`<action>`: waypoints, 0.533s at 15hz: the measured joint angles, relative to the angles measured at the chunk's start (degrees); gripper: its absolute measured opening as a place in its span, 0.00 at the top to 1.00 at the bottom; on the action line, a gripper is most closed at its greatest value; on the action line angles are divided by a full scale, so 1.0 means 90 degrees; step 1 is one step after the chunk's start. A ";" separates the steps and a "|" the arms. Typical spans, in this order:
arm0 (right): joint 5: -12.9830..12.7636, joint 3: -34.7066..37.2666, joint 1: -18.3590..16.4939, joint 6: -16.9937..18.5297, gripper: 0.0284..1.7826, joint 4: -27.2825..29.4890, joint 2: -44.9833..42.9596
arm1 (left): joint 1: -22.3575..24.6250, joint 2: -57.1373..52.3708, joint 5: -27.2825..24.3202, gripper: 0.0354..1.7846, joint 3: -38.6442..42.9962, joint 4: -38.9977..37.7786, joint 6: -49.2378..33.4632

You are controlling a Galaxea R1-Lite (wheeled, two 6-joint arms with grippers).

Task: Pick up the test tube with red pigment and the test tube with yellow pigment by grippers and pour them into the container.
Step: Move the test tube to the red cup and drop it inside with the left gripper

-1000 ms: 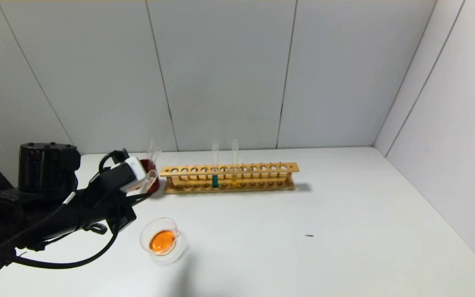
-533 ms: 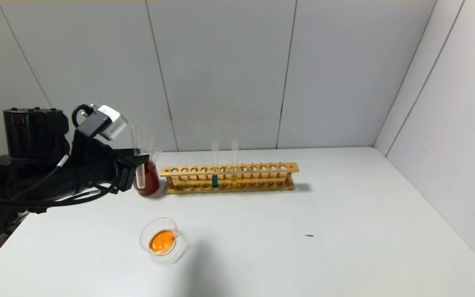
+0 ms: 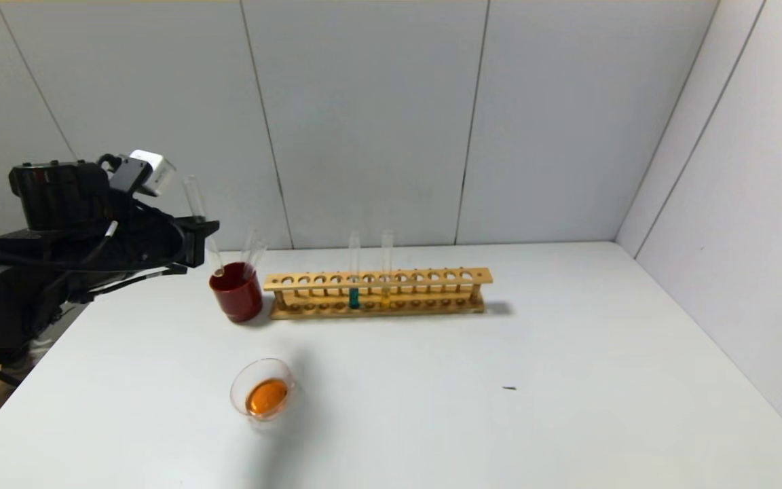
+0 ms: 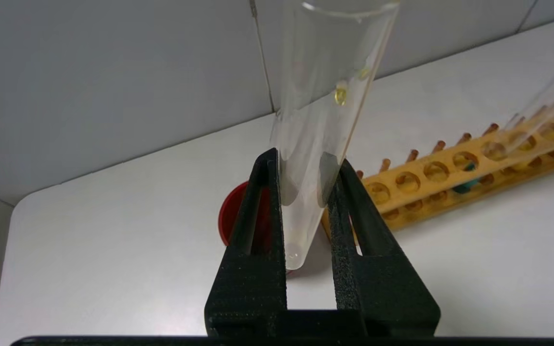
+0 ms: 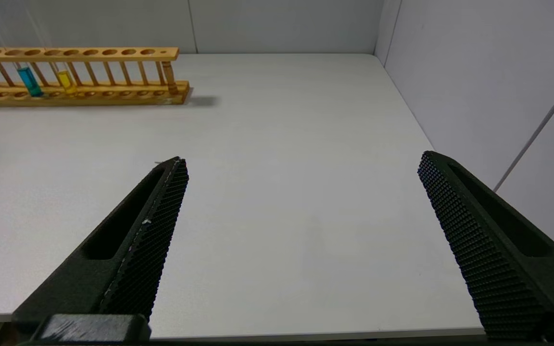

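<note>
My left gripper point(image 3: 199, 234) is shut on a nearly empty clear test tube point(image 3: 195, 197), held almost upright with its round end just over the rim of the dark red cup point(image 3: 236, 299). In the left wrist view the fingers point(image 4: 306, 158) clamp the tube point(image 4: 325, 72), which carries only small yellow droplets. The container point(image 3: 265, 394), a low glass dish, holds orange liquid near the table's front left. A second tube with yellow pigment point(image 3: 385, 272) stands in the wooden rack point(image 3: 432, 277). No tube with red liquid shows. My right gripper point(image 5: 303, 158) is open and empty over bare table.
A teal-liquid tube point(image 3: 354, 278) stands in the rack beside the yellow one. Two empty tubes point(image 3: 253, 248) lean in the red cup. Grey walls close the back and right. A small dark speck point(image 3: 510, 388) lies on the white table.
My left arm has lifted and swung back left, away from the dish. The held tube went from tilted to near upright, its round end now over the red cup.
</note>
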 joint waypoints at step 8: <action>0.0000 0.0000 0.0000 0.0000 0.02 0.0000 0.0000 | 0.0259 0.1690 -0.0073 0.84 -0.0680 -0.0978 -0.0218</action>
